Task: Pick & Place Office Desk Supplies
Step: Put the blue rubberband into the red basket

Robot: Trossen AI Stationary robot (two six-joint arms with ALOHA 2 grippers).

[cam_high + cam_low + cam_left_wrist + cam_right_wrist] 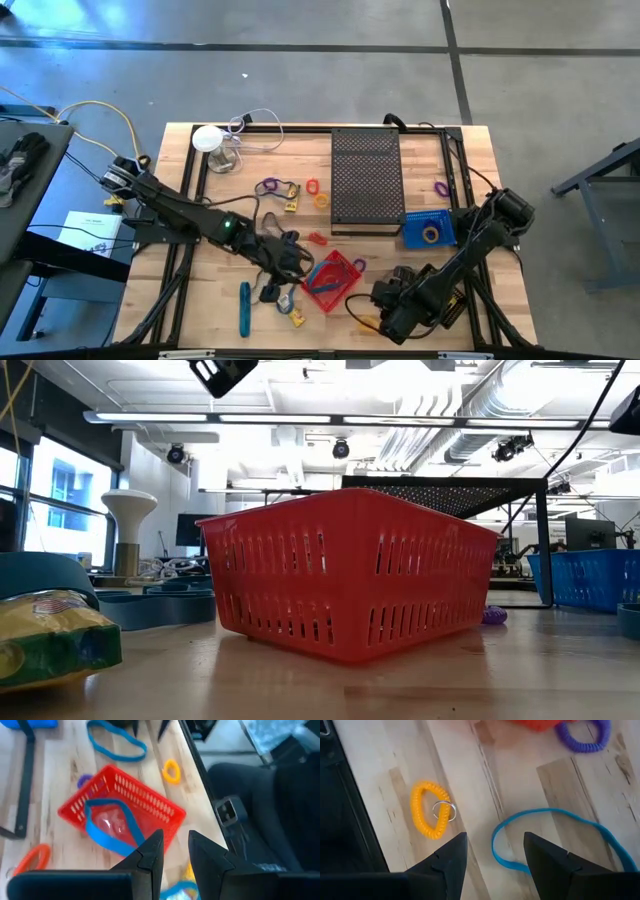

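Note:
A red basket [332,278] stands near the table's front middle, and a blue elastic band [107,827] lies over its rim and inside it. My left gripper [175,851] hovers just left of the basket, its fingers a little apart with nothing between them. My right gripper [495,845] points steeply down at the front right, open. Its fingers stand on either side of one end of a second blue band [550,835], which lies flat on the wood. A yellow coil loop [427,810] with a metal ring lies beside it, and a purple coil [585,735] lies farther off.
A black perforated tray [366,180] and a blue basket [428,228] stand behind. A white round object [208,138] with a cable is at the far left. Loose loops [312,187], a teal elastic band and a yellow packet [50,635] lie around.

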